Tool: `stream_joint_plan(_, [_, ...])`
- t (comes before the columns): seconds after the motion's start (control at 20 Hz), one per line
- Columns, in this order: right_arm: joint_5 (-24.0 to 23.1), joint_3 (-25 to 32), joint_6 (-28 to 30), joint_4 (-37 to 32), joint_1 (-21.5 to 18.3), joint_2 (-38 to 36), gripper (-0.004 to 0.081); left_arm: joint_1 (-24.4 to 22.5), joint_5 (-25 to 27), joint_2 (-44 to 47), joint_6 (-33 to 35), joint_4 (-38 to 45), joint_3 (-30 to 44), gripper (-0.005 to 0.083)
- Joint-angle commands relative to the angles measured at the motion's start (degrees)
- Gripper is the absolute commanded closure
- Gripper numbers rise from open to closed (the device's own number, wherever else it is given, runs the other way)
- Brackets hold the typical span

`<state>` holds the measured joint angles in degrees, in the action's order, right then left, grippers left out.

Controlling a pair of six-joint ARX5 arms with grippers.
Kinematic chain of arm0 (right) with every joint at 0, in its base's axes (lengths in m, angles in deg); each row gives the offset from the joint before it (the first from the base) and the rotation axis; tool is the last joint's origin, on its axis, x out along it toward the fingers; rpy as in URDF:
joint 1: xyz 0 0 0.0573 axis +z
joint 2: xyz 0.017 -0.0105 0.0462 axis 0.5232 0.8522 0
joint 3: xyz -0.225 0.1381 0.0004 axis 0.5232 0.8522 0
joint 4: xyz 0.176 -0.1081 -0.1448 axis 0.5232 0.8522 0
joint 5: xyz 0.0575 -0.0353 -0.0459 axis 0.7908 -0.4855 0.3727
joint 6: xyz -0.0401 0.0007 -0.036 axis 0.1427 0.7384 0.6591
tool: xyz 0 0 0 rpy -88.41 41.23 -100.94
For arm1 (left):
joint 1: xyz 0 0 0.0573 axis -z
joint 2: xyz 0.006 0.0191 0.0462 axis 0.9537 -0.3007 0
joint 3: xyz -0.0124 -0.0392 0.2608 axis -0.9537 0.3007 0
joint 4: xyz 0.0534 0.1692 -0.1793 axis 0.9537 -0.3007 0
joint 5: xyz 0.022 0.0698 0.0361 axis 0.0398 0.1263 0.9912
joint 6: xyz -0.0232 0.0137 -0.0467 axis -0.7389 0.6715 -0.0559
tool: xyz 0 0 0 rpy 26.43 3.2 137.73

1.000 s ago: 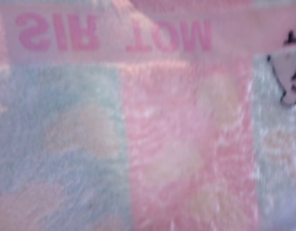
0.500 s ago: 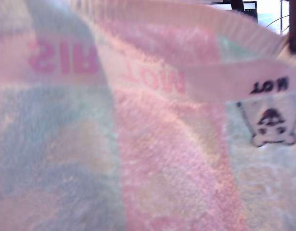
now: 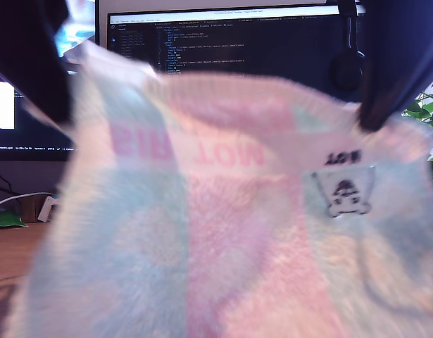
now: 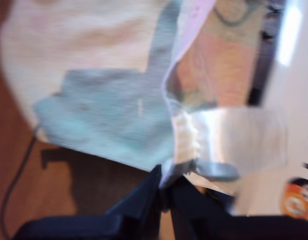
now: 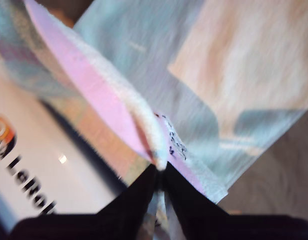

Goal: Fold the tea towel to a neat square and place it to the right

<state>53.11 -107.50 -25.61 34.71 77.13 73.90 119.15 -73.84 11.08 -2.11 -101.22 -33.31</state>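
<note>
Pinching the tea towel [image 4: 108,115] with my first gripper [image 4: 164,187], dark jaws pressed together on a bunched bit of the hem, right where a pale band wrinkles up. Same deal with my second gripper [image 5: 159,172]: jaws squeezed tight on the towel [image 5: 143,50], clamped on a fold of pink band with some small black lettering just beside the tips.

Holding the whole thing up in the air, spread wide and hanging right in front of the exterior camera, so the towel [image 3: 223,246] fills most of that view. Pretty blurry, to be honest. Mint-green band toward the exterior view's left, pink down the middle, paler mint and peach toward the exterior view's right. Pink lettering [image 3: 188,148] across the top strip, reading backwards and upside down. Small white tag [image 3: 344,193] with a dark printed figure sitting near the top edge on the exterior view's right, black letters just above it.

Two dark arm shapes above the towel's top corners in the exterior view. Probably my second gripper at the one on the exterior view's right, going by the black lettering near its tips, but can't say for sure with this blur.

Behind the cloth: a monitor [image 3: 237,42] showing lines of code, green leaves [image 3: 427,105] at the exterior view's right edge, and a strip of wooden table [image 3: 19,246] low on the exterior view's left.
</note>
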Motion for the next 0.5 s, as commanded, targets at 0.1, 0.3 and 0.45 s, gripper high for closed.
stream_joint_plan(0.1, [-2.93, -0.17, 3.85, -3.82, -3.10, 7.04, 0.0783, -4.63, 0.46, -5.33, 2.49, 5.03, 0.79, 0.0794])
stream_joint_plan(0.3, [-4.39, -0.17, 6.82, -9.73, -7.26, 10.84, 0.0783, -8.50, 0.96, -10.47, 3.98, 11.47, 0.79, 0.0794])
stream_joint_plan(0.45, [-4.33, -0.20, 7.65, -13.97, -10.14, 11.72, 0.0783, -10.58, 1.05, -13.35, 4.79, 14.73, 0.79, 0.0794])
